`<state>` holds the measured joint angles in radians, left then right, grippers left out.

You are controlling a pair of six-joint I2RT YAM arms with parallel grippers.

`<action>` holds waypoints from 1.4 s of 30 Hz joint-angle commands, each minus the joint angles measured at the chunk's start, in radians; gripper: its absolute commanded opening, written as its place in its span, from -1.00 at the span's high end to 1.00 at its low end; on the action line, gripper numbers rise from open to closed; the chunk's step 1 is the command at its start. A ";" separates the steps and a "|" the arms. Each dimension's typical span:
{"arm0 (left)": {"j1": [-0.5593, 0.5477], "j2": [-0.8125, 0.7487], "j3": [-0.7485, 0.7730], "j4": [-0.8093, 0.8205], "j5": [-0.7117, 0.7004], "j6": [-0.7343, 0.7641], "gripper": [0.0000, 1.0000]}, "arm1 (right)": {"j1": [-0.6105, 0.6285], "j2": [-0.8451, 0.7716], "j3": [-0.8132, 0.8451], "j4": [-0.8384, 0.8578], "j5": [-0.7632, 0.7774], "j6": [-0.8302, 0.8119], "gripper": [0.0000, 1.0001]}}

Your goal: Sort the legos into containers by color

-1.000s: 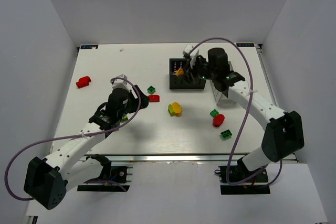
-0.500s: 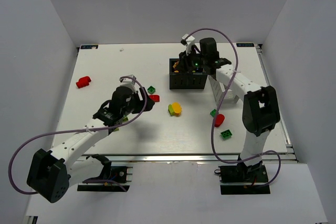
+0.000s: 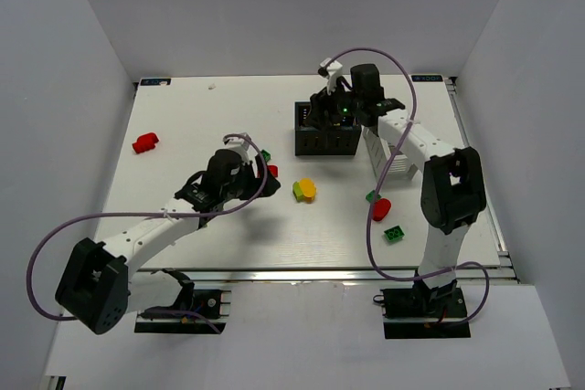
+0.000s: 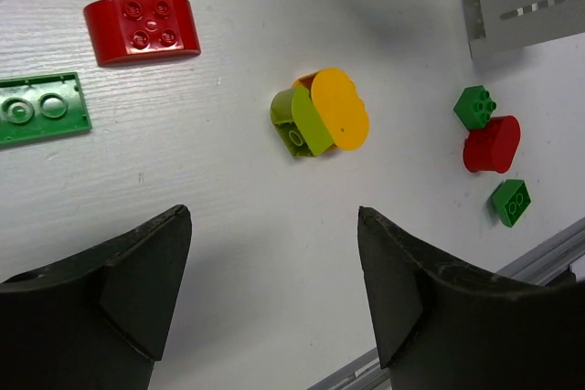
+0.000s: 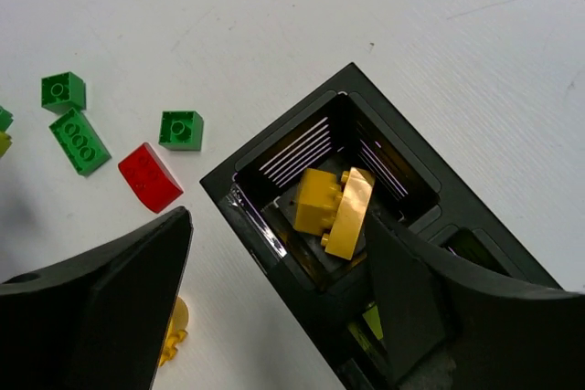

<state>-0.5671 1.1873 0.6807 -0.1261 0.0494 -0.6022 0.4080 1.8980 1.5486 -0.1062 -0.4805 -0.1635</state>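
My right gripper [image 5: 279, 226] hangs open over the black box [image 5: 265, 221], whose near compartment holds two yellow bricks [image 5: 334, 203]; a lime piece [image 5: 373, 321] shows in the other compartment. From above, that gripper [image 3: 326, 112] sits over the box [image 3: 324, 139]. My left gripper [image 4: 272, 226] is open and empty above bare table, short of a lime-and-yellow stack [image 4: 320, 114]. A red brick [image 4: 142, 29] and a green plate [image 4: 41, 109] lie to its left. The white basket [image 3: 388, 151] stands right of the box.
A red brick [image 3: 144, 142] lies alone at the far left. Two green bricks [image 3: 372, 195] [image 3: 394, 234] and a red rounded one [image 3: 380, 208] lie below the basket. Green bricks [image 5: 79, 141] and a red one [image 5: 151, 177] sit left of the box.
The right gripper moved over the black box and opened; the yellow brick it carried now lies in the compartment. The left arm reached farther right toward the red brick.
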 commanded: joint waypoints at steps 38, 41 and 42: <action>-0.136 0.446 0.546 -0.332 -0.154 -0.102 -0.69 | -0.136 -0.775 -0.820 0.224 -0.372 -0.665 -0.79; -0.111 0.478 0.600 -0.398 -0.158 -0.181 -0.66 | -0.146 -0.768 -0.806 0.227 -0.356 -0.619 -0.79; -0.106 0.483 0.608 -0.409 -0.155 -0.198 -0.63 | -0.153 -0.766 -0.805 0.237 -0.356 -0.602 -0.79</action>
<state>-0.6983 1.6707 1.2346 -0.4541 -0.0853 -0.6933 0.2737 1.1400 0.7277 0.0296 -0.8421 -0.7555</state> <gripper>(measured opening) 0.823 0.895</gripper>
